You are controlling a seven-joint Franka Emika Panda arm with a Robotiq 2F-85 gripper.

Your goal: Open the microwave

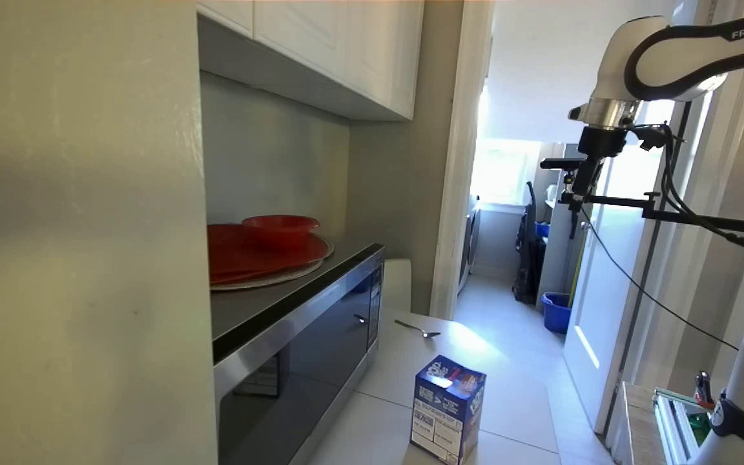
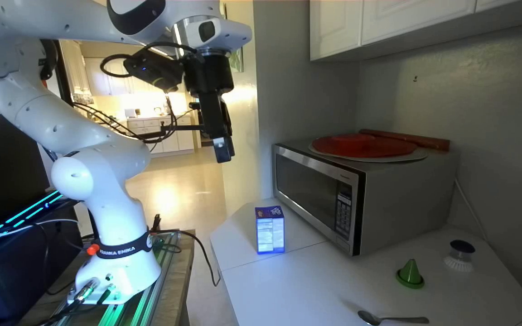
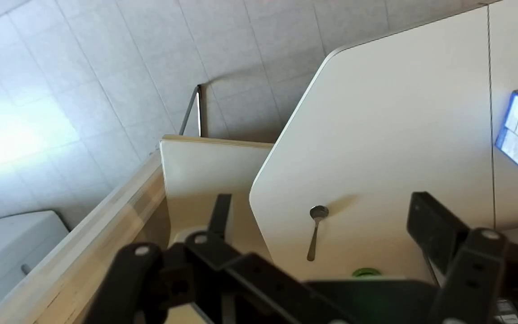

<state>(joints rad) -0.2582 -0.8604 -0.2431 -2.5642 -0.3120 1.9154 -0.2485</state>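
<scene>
The microwave stands on the white counter with its dark glass door shut, in both exterior views. Its door has a grey steel frame, and a keypad sits at one end of the front. A small part of the keypad seems to show at the lower right of the wrist view. My gripper is open and empty, with its fingers wide apart. It hangs pointing down in both exterior views, higher than the counter and apart from the microwave's front.
A blue-and-white box stands on the counter before the microwave door. A spoon, a green cone-shaped item and a brush lie nearby. Red dishes rest on top of the microwave. White wall cabinets hang above.
</scene>
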